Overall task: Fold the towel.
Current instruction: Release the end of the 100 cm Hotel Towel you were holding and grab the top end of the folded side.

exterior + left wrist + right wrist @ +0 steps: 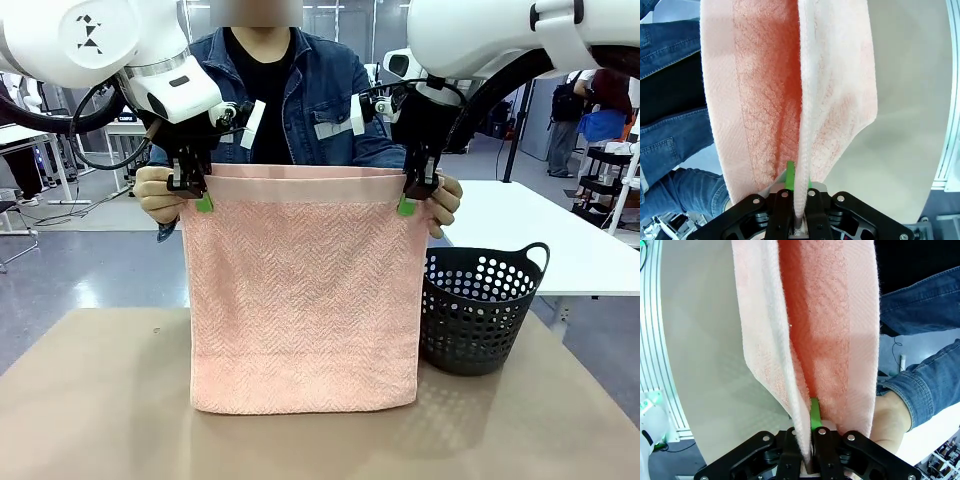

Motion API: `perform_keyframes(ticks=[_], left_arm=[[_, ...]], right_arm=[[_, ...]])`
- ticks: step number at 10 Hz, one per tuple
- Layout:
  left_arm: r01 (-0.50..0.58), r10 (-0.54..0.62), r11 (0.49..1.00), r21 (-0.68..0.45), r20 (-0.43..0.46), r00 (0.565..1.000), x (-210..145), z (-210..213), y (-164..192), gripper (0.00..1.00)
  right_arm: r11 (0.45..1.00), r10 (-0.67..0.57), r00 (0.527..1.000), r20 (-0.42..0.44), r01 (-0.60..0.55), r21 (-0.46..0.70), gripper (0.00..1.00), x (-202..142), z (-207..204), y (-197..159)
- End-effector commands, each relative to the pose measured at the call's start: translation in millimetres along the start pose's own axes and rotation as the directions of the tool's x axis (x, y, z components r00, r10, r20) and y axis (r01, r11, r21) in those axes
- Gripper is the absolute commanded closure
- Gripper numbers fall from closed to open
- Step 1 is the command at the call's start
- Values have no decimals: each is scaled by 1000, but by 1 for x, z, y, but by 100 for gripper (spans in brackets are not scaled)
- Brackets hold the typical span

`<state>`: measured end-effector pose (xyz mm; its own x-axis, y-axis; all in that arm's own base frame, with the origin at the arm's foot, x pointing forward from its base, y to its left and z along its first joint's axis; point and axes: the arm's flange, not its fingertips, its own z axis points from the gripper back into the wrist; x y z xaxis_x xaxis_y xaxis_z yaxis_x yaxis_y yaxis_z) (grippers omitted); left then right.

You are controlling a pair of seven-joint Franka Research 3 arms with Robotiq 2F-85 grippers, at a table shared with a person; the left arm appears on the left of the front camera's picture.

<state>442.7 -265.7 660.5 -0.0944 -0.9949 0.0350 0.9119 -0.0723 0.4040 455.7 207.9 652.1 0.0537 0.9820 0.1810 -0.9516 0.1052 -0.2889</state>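
We see the towel (pixel 300 290) hanging upright, doubled, with its hem band on top running left to right. Our left gripper (pixel 203 198) and right gripper (pixel 408 200) are each clamped on a top corner, beside the person's hands (pixel 152 195). The far layer is hidden, and we cannot tell whether the lower edge touches the table (pixel 90 400)

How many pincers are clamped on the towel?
2. The left pincer grips the towel at its top corner on the picture's left in the front view; the right pincer grips the top corner on the picture's right.
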Motion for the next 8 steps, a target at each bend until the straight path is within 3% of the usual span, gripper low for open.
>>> perform_keyframes(ticks=[1, 3, 4, 5, 6, 7, 8], left_arm=[[14, -14, 1000, 8, -7, 1000, -2, 2, 1, 100], [14, -14, 1000, 8, -7, 1000, -2, 2, 1, 100], [0, 0, 1000, 0, 0, 1000, 0, 0, 0, 78], [19, -19, 1000, 12, -3, 1000, 0, 3, 0, 52], [13, -13, 999, 33, -8, 1000, 0, 8, -1, 33], [-1, 0, 997, 75, 9, 1000, 0, 19, -4, 8], [-11, 7, 992, 125, 30, 1000, -1, 31, -8, 0]], right_arm=[[1000, 5, 1000, -9, -5, -10, 100, -1, 1, -1], [1000, 5, 1000, -9, -5, -10, 100, -1, 1, -1], [1000, 0, 1000, 0, 0, 0, 97, 0, 0, 0], [1000, 0, 1000, -12, 0, -9, 60, -1, 1, -2], [1000, -6, 1000, -9, 5, -30, 60, -1, 5, 0], [998, 1, 1000, 5, -1, -59, 23, -2, 14, 5], [995, 6, 1000, 25, -4, -104, 57, -4, 25, 10]])
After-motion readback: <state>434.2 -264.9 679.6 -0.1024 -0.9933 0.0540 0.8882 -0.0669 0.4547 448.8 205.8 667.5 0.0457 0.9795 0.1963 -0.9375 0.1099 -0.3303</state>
